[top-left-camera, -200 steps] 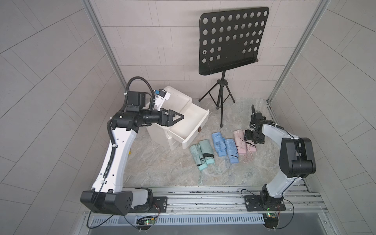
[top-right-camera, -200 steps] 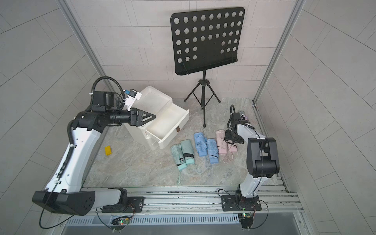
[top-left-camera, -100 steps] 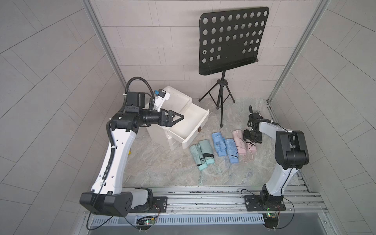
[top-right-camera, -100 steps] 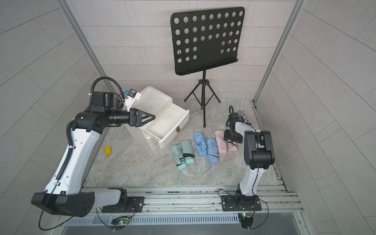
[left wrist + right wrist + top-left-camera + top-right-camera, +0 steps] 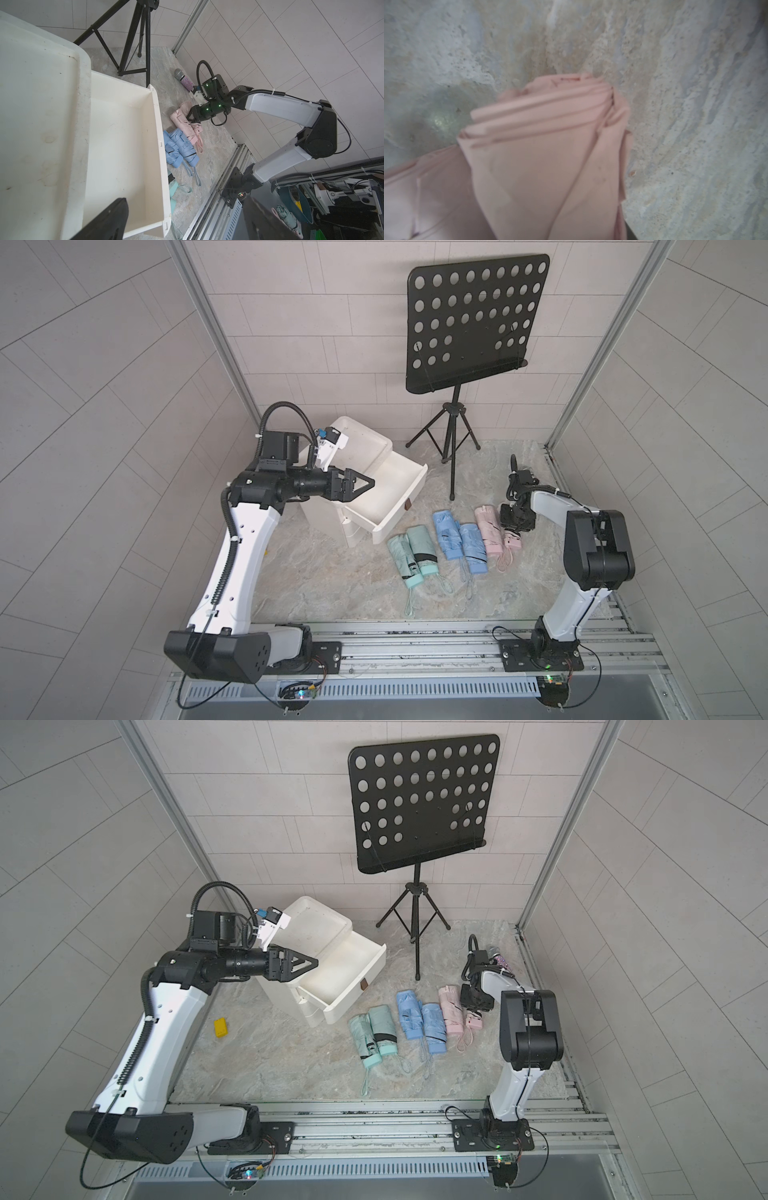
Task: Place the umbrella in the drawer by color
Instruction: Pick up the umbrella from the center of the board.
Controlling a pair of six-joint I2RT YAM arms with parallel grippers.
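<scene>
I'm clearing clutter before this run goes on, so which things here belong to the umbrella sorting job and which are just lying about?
Job: pink umbrellas, blue umbrellas, mint green umbrellas, white drawer unit, its open drawer.
Lying about: black music stand, glittery microphone, small yellow block.

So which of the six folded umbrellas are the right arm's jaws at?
The outer pink umbrella, last in the row on the robot's right side. Its pink twin lies beside it, uncovered; the blue pair and green pair lie farther off.
</scene>
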